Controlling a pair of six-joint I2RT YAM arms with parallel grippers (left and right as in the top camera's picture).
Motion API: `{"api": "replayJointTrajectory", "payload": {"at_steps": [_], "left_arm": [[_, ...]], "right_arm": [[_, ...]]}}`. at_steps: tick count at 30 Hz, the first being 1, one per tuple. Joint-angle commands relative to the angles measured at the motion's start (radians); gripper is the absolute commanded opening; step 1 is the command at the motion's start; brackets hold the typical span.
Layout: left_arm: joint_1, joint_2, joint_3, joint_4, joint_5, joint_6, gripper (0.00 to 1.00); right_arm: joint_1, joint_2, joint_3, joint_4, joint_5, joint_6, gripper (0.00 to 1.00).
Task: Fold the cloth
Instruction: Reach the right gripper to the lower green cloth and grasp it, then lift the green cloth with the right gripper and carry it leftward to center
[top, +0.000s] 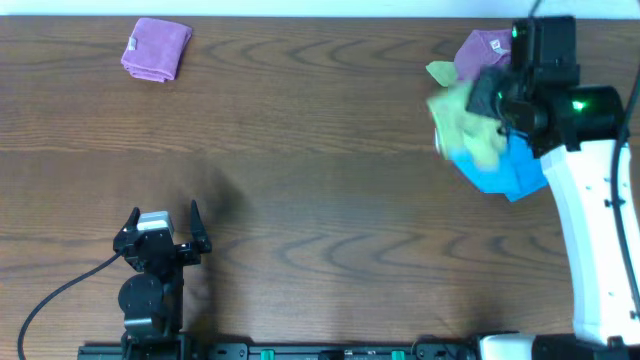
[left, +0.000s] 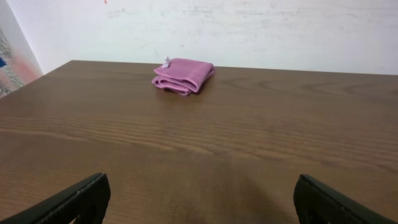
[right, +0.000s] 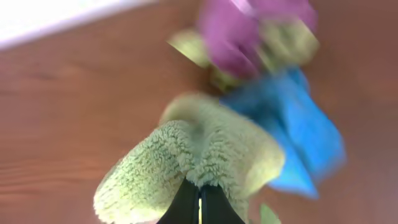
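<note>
While the right tool (right: 199, 202) pinches the bunched cloth (right: 205, 149) beside the blue cloth (right: 301, 140), a purple cloth already lies folded and the left tool (top: 164, 218) sits spread, empty.

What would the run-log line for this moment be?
phase: lift and carry | right gripper: shut on cloth | left gripper: open, empty | cloth: bunched, unfolded, partly over blue cloth | fold: purple cloth done, this one not yet begun

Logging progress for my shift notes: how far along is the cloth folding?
Done: one purple cloth folded; the held cloth is a bunched lump. In hand: the right pincer is shut on it, next to the blue cloth. Left to do: spread it flat and fold it; the left pincer stands open, far from it.
</note>
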Motion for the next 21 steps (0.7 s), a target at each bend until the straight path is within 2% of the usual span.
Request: {"api": "replayJointTrajectory", "payload": {"at_steps": [1,4,9,15,21], "left_arm": [[0.004,-0.004,-0.031,-0.027,-0.018,0.015,0.95],[0.004,-0.004,-0.031,-0.027,-0.018,0.014,0.95],[0.004,-0.004,-0.031,-0.027,-0.018,0.014,0.95],[0.004,-0.004,-0.031,-0.027,-0.018,0.015,0.95],[0.004,-0.004,-0.031,-0.027,-0.018,0.014,0.95]], "right_arm": [[0.059,-0.01,0.043,0.079,-0.185,-0.101,0.01],[0.095,-0.005,0.043,0.171,-0.294,-0.104,0.01],[0.133,0.013,0.043,0.176,-0.433,-0.13,0.01],[0.275,0.055,0.043,0.032,-0.48,-0.243,0.01],[0.415,0.043,0.043,-0.135,-0.481,-0.265,0.01]]}}
